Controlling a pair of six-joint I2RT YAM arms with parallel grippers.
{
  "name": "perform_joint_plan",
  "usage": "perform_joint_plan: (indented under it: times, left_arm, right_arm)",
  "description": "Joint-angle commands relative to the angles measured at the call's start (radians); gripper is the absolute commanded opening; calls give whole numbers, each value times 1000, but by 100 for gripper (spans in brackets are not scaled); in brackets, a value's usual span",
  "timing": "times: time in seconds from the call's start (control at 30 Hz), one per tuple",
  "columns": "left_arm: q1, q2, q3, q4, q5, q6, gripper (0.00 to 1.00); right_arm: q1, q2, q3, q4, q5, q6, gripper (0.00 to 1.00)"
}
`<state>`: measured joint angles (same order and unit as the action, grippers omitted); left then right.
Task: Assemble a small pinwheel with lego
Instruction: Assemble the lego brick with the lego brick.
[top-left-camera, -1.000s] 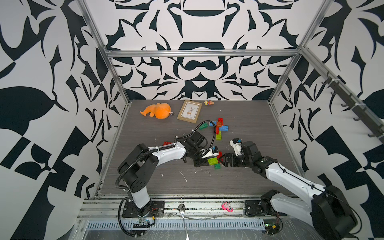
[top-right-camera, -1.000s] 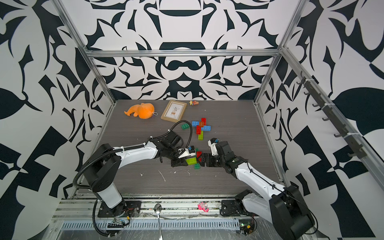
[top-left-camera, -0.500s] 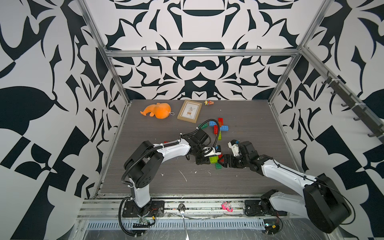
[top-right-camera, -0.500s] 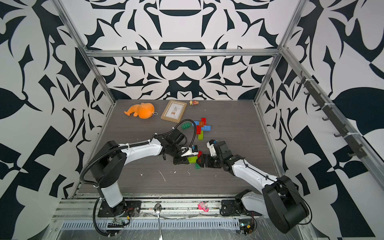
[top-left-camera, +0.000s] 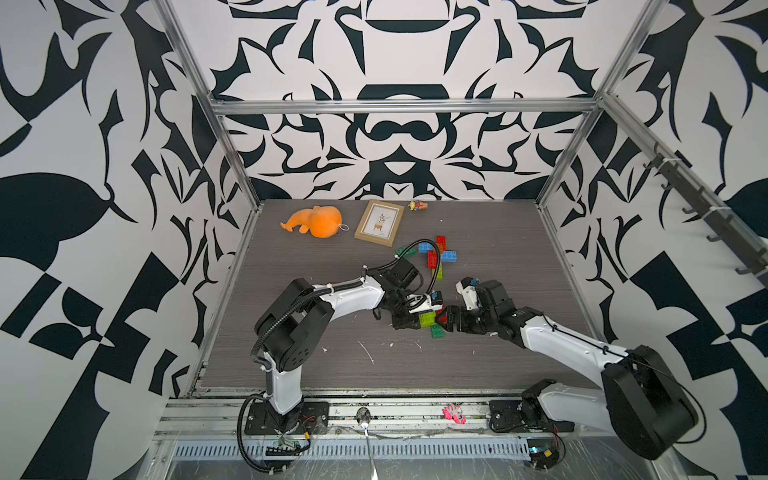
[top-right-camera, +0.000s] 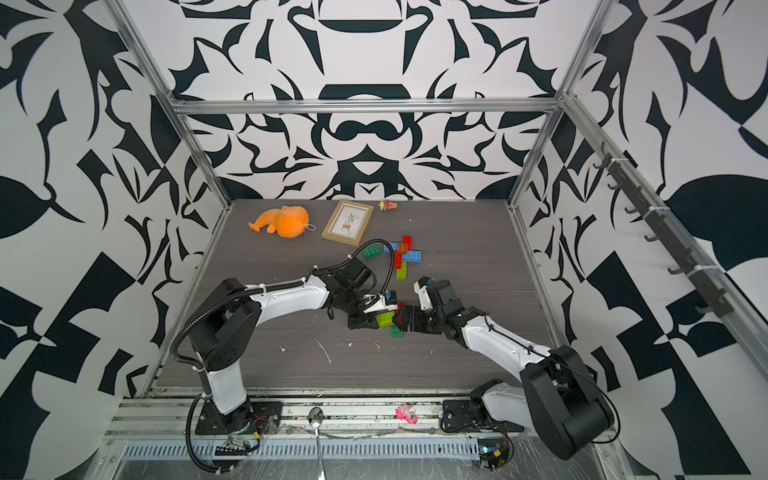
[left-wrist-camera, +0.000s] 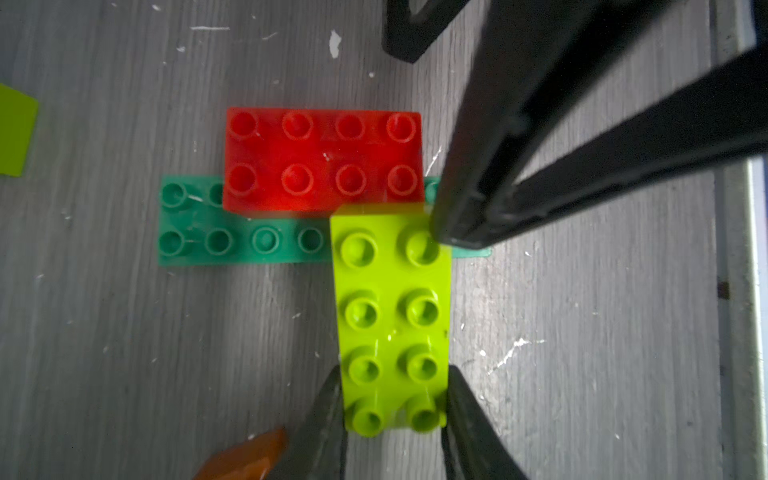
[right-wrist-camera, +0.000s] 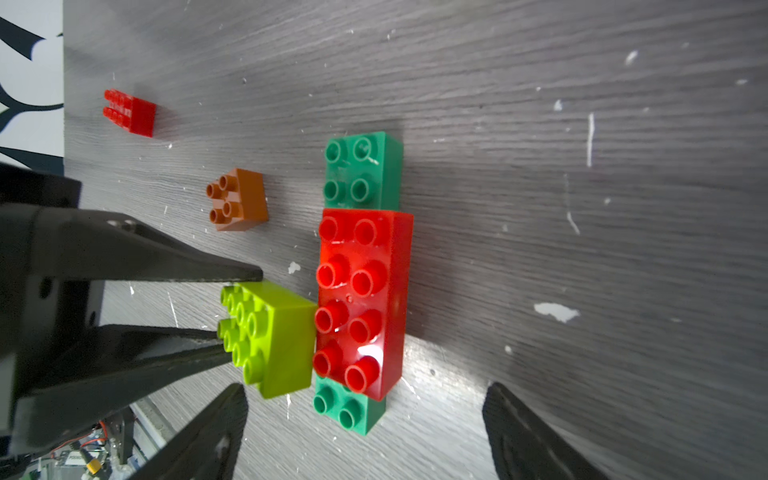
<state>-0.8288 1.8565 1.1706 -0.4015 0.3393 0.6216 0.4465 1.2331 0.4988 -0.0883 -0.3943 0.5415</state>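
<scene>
left fingers (top-left-camera: 405, 323) clamp a lime green brick (top-left-camera: 427, 318) at the middle of the worktop (top-left-camera: 316, 257) in both top views. right fingers (top-left-camera: 453, 322) face them, spread wide near a red brick (top-left-camera: 441, 319). a cross of bricks (top-left-camera: 433, 259) lies further back, nr a picture frame (top-left-camera: 379, 222) & orange plush (top-left-camera: 318, 221).

left wrist: fingers pinch the lime green brick's long sides at one end. its other end meets the red brick's side, over a dark green brick (left-wrist-camera: 232, 245).

right wrist: right fingers wide, gripping nothing, either side of the stack's end. red brick sits atop the dark green brick. an orange-brown square brick (right-wrist-camera: 239, 199) lies apart.
</scene>
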Motion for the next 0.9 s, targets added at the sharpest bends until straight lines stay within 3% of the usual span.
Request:
perform_joint_plan:
  times: [0.0,0.87]
  left_arm:
    - [4,7,3,-33,14,1,33]
    - [7,-37,-46,102,61,-64,34]
  right_arm:
    - [-4,14,34,46,-41,11,92]
    - [-3,94,76,-26,108,3,84]
